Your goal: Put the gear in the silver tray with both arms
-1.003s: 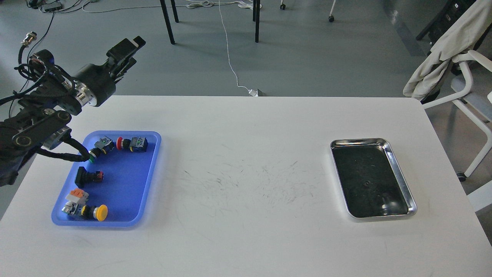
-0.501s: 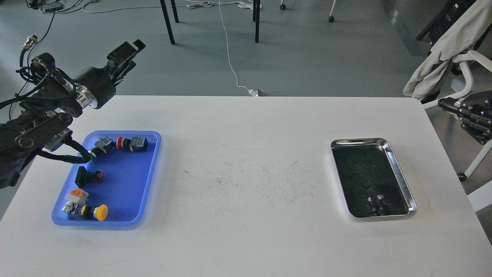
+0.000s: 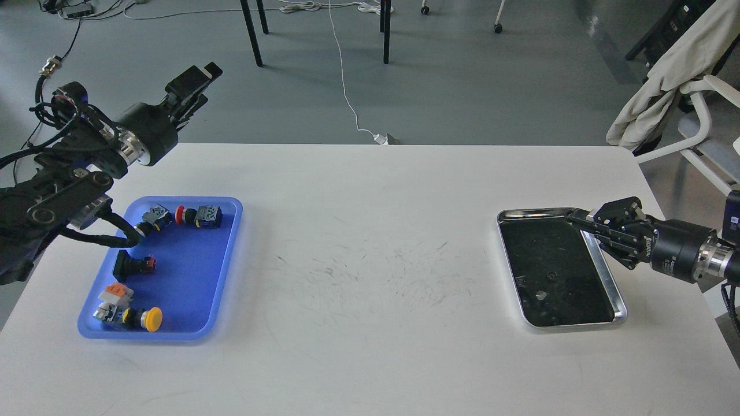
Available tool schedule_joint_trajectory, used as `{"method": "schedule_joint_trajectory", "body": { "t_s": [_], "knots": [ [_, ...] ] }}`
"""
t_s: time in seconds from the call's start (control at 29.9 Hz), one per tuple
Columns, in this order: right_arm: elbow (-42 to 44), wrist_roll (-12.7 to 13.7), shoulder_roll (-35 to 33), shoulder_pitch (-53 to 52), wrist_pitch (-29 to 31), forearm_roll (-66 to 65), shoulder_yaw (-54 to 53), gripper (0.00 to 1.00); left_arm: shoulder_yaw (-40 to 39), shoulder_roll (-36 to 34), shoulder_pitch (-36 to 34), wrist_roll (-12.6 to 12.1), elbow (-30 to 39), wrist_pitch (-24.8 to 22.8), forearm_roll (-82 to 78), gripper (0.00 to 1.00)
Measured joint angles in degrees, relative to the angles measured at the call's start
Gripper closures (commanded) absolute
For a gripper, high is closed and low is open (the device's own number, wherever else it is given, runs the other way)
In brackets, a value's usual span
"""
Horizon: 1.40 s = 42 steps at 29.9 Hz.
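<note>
While the blue tray (image 3: 173, 323) of push buttons (image 3: 144, 319) sits near the counter's (image 3: 370, 346) left side, the silver tray (image 3: 618, 297) lies well apart at right. The right hand (image 3: 584, 222) hovers over its far corner, fingers seemingly pressed together; the left hand (image 3: 199, 81), raised beyond the far edge, I cannot tell.

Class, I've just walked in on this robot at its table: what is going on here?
Neither arm holds anything. The left gripper is raised beyond the table's far left edge, above the blue tray, which holds several push-button switch parts. The right gripper reaches in from the right, over the far right corner of the silver tray. That tray shows only reflections in its dark bottom, no parts.
</note>
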<state>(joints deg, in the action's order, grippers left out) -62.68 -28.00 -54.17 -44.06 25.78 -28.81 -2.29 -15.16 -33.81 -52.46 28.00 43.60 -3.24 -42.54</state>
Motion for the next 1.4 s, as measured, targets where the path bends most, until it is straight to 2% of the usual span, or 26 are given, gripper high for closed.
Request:
{"method": "schedule_joint_trajectory", "body": {
  "t_s": [0.6,1.4],
  "knots": [
    [11.38,0.0,6.57,5.13,-2.01,0.07,-1.87,0.97,0.14,0.15,0.15,0.0,0.08,-0.09,0.0,0.13],
    [19.54,0.0,14.26,6.32,-2.18,0.0,-2.11,0.91,0.14,-0.4,0.43,0.0,0.08,-0.09,0.0,0.13]
  ]
}}
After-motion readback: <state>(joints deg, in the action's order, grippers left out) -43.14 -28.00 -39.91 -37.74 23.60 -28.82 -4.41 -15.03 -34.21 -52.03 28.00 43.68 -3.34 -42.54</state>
